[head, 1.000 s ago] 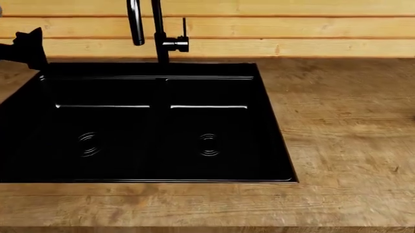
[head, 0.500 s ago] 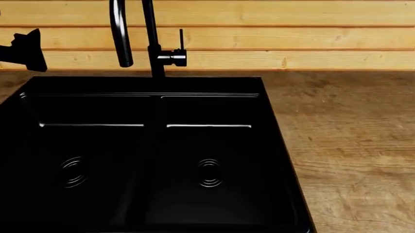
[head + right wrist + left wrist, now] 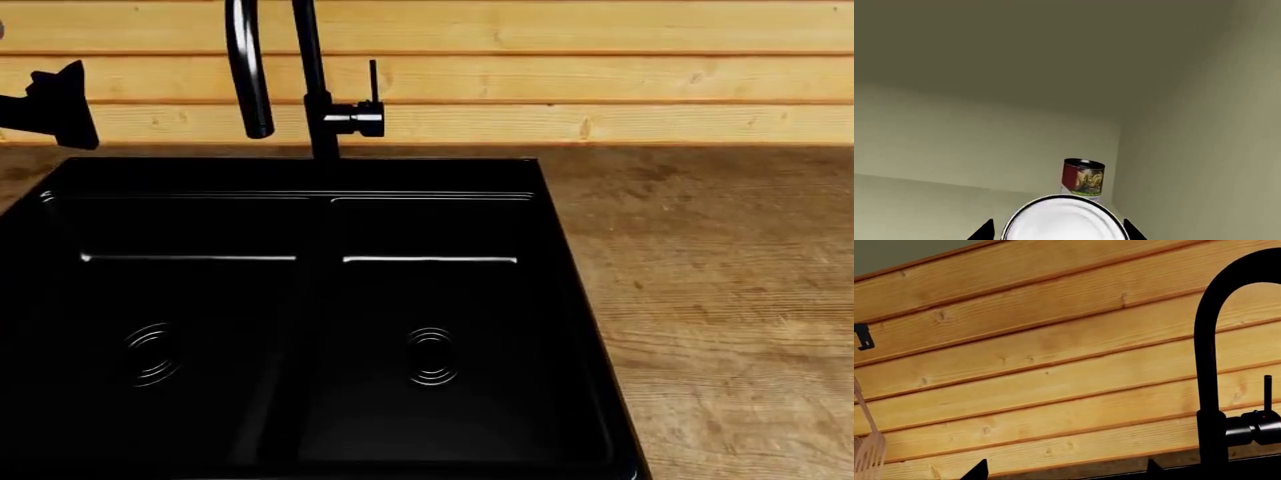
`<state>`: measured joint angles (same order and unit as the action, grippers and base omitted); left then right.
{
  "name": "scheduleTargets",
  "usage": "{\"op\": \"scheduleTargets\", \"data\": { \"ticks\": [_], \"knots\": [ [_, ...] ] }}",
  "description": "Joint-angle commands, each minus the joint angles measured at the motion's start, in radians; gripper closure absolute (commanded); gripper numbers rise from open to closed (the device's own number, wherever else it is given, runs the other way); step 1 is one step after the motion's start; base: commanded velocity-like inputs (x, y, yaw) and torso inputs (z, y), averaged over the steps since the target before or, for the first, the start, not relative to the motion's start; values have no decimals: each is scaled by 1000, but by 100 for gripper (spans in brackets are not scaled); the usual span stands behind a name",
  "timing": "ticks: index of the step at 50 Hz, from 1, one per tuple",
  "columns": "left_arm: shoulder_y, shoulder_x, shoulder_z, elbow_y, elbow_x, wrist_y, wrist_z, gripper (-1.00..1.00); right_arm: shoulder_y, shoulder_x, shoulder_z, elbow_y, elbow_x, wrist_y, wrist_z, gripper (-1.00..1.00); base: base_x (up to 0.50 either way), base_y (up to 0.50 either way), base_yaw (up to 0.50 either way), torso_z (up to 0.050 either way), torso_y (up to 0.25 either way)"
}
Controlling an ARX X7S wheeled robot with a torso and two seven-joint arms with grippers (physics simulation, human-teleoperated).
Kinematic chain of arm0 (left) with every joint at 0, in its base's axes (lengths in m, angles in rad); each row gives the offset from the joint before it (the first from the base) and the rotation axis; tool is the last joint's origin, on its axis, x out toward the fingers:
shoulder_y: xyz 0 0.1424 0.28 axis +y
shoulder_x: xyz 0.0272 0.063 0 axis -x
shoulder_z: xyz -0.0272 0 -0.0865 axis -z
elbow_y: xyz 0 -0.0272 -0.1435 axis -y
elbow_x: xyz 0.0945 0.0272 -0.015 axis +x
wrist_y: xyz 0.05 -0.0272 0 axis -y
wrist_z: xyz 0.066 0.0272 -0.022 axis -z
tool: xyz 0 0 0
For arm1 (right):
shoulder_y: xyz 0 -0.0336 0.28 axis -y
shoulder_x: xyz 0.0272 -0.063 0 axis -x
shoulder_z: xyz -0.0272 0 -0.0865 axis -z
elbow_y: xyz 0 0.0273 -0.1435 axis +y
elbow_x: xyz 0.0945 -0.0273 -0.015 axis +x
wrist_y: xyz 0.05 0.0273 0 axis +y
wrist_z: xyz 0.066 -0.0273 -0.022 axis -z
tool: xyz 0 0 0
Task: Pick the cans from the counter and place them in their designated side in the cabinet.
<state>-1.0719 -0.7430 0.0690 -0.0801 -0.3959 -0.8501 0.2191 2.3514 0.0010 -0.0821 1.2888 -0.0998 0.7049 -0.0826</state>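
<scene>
One can [image 3: 1063,220] between the right tool's [image 3: 1057,231] tips — red-labelled can [image 3: 1083,177] beyond.

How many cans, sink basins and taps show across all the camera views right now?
Cans: 2 (red-labelled can, nearer can showing only its pale top)
Sink basins: 2 (left basin, right basin)
Taps: 1 (black tap)
Total: 5

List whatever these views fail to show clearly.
- Right gripper: right wrist view's edge cuts it; grip unclear.
- White-topped can: label out of frame.
- Red can: base hidden behind that top.
- Left gripper: only part shows.
- Counter: head view shows no cans.
</scene>
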Motion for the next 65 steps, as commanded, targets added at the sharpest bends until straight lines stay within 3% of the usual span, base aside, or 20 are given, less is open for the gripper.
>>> {"op": "scheduleTargets", "data": {
  "ticks": [1,30,65],
  "knots": [
    [1,-2,-1,5,-2,-3,-2,-100,5,0,-3,-7,-5,-2,-4,-100,0,0,0,0,0],
    [-3,-2,4,6,-2,7,-1,-100,5,0,-3,-7,-5,-2,-4,-100,-8,0,0,0,0],
    [-22,60,19,-71,34,75,-47,-100,5,0,-3,-7,-5,-2,-4,-100,-499,0,0,0,0]
  ]
}}
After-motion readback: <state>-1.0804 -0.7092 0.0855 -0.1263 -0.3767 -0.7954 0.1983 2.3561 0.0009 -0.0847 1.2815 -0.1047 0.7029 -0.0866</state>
